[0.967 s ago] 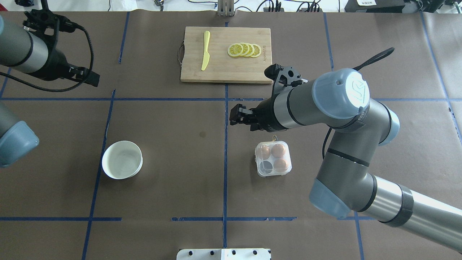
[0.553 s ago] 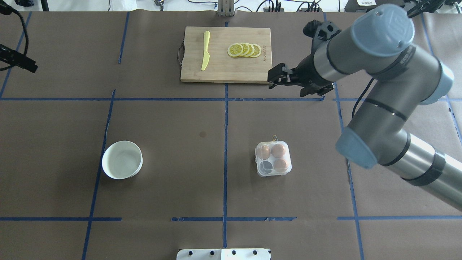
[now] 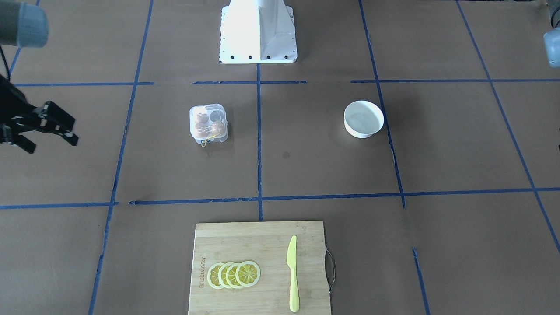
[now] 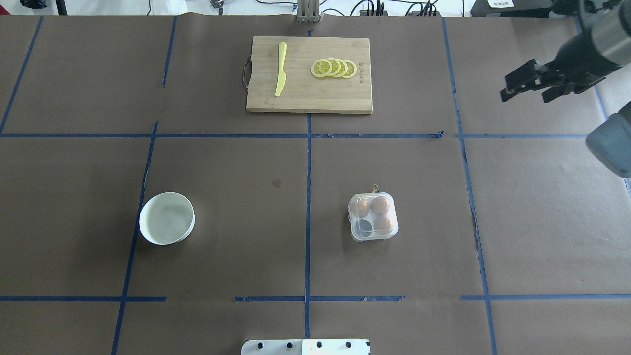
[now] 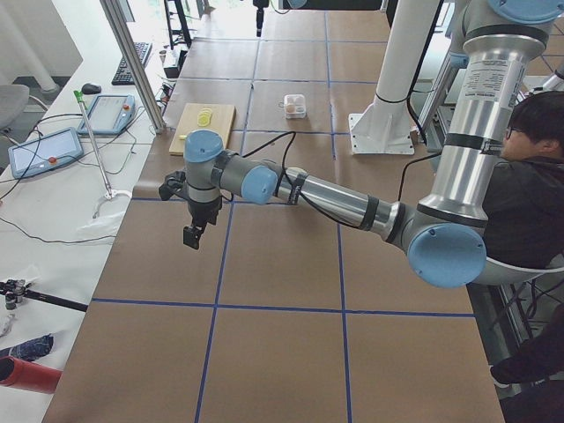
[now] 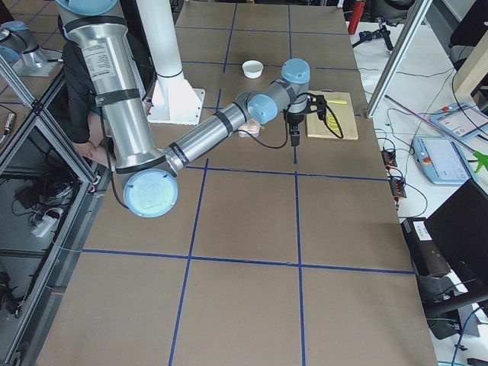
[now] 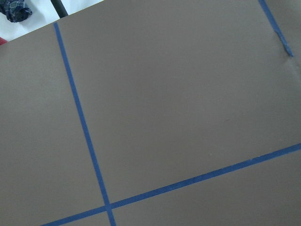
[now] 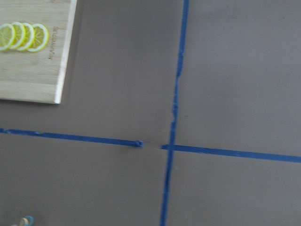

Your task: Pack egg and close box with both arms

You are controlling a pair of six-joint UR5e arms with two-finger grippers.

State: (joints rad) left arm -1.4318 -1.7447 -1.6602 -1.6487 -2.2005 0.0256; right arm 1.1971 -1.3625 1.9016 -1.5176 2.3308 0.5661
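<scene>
The box (image 4: 373, 217) stands closed to the right of the table's middle, its clear lid down over the cups; it also shows in the front view (image 3: 208, 123). Three brown eggs lie inside, among them one (image 4: 379, 205) at the back; I cannot tell which is the task's egg. One cup (image 4: 365, 227) is empty. The yellow loop (image 4: 375, 188) sticks out at the far edge. My right gripper (image 4: 508, 88) hangs open and empty at the back right, far from the box. My left gripper (image 5: 192, 236) shows only in the exterior left view; it hangs open and empty.
A wooden cutting board (image 4: 308, 96) at the back centre carries a yellow knife (image 4: 281, 69) and lemon slices (image 4: 333, 68). An empty white bowl (image 4: 143, 217) stands at the left. The white base block (image 3: 258, 30) sits at the robot's edge.
My right arm has swung from just behind the box to the back right corner. My left arm has pulled out of the overhead view. The box has not moved.
</scene>
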